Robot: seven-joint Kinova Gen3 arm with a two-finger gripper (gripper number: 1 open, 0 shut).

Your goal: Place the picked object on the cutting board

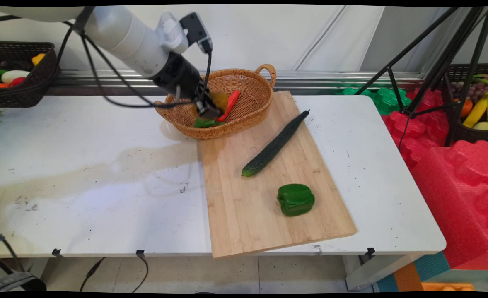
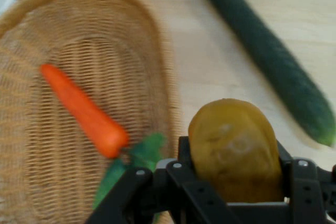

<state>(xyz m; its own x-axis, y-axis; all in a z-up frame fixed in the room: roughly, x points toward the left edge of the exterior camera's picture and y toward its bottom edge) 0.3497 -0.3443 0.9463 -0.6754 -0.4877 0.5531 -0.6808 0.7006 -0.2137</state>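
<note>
Black two-finger pincer (image 1: 209, 108) is clamped on a yellow-brown, rounded potato-like vegetable (image 2: 234, 148), held over the near rim of the oval woven wicker basket (image 1: 250, 108). Basket sits at the far end of the pale wooden cutting board (image 1: 244, 207) on the white desk (image 1: 82, 186). Inside the basket: an orange carrot with green leafy top (image 2: 84, 111), just beside the pincer. On the board, well apart from it: a long dark green cucumber (image 1: 274, 145) and a green bell pepper (image 1: 295, 199). Looks like a mid-carry stage, load secure, hanging above the basket edge.
</note>
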